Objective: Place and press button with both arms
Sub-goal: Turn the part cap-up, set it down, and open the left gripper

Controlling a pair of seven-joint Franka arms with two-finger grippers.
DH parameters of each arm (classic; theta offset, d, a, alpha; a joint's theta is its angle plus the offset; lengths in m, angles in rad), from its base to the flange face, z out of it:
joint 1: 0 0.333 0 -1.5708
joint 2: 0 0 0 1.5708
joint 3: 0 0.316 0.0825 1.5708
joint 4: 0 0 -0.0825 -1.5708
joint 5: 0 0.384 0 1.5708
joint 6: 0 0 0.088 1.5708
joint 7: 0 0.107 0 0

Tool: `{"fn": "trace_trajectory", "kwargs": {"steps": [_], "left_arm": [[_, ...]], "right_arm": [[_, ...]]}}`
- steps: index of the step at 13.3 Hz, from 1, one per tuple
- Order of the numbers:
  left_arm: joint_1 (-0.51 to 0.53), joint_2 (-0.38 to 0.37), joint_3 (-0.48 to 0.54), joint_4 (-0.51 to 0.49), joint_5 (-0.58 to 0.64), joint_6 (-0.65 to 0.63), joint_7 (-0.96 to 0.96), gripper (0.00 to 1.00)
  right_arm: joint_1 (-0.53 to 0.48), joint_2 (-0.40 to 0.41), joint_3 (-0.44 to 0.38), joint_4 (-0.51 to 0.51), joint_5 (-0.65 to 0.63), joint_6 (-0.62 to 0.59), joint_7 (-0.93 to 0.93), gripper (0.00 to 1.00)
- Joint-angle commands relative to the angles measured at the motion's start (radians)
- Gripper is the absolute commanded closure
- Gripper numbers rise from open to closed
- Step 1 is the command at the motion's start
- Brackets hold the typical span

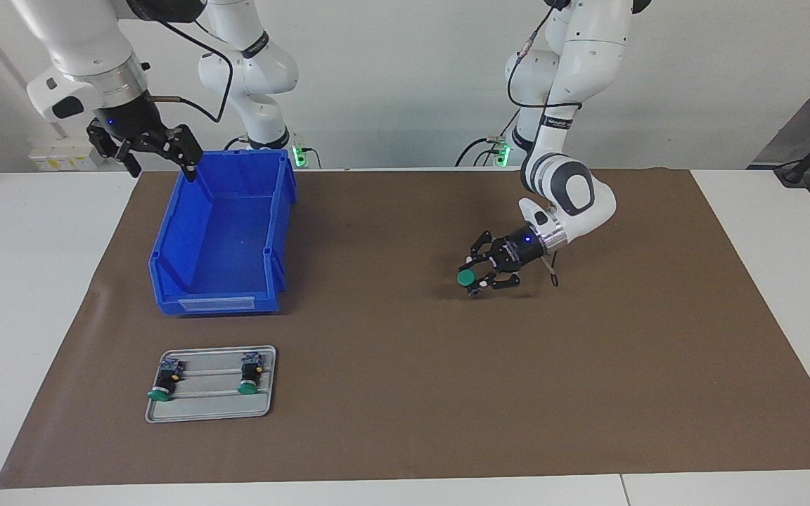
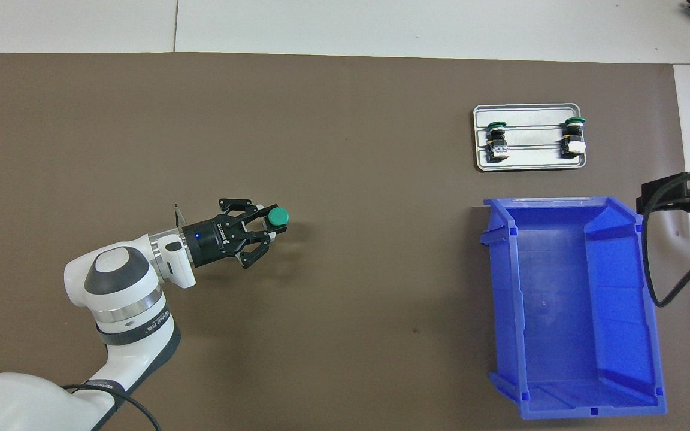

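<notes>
Currently button (image 1: 467, 277) clamped in left gripper (image 1: 484, 274) low over mat (image 1: 405, 393) centre; light, rigid, smooth cap judged slippery, black body better grasped. Right gripper (image 1: 159, 158) open over bin (image 1: 187, 288).

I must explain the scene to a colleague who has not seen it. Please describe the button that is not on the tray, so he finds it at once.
Start from the brown mat and find the left arm's gripper, low over its middle. Its jaws are shut on a button with a round green cap. The two other buttons lie on the grey tray, beside the blue bin; only this one is held.
</notes>
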Motion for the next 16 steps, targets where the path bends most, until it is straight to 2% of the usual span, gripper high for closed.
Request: {"fn": "trace_trajectory", "kwargs": {"steps": [1,8,9,10,16], "left_arm": [[0.04,-0.02,-0.002,-0.054,-0.033,-0.093,0.076,1.0],[0.124,-0.064,-0.001,-0.176,-0.033,-0.197,0.154,1.0],[0.138,-0.066,-0.001,-0.179,-0.031,-0.208,0.15,0.55],[0.141,-0.066,0.001,-0.177,-0.031,-0.208,0.145,0.24],[0.167,-0.063,0.007,-0.154,-0.01,-0.202,0.081,0.22]], "right_arm": [[-0.015,-0.014,0.003,-0.022,0.013,0.017,-0.028,0.0],[-0.002,-0.022,0.003,-0.036,0.013,0.017,-0.025,0.0],[-0.005,-0.022,0.003,-0.036,0.012,0.017,-0.026,0.0],[-0.006,-0.022,0.003,-0.036,0.013,0.017,-0.026,0.0],[-0.012,-0.022,0.003,-0.036,0.012,0.017,-0.028,0.0]]}}
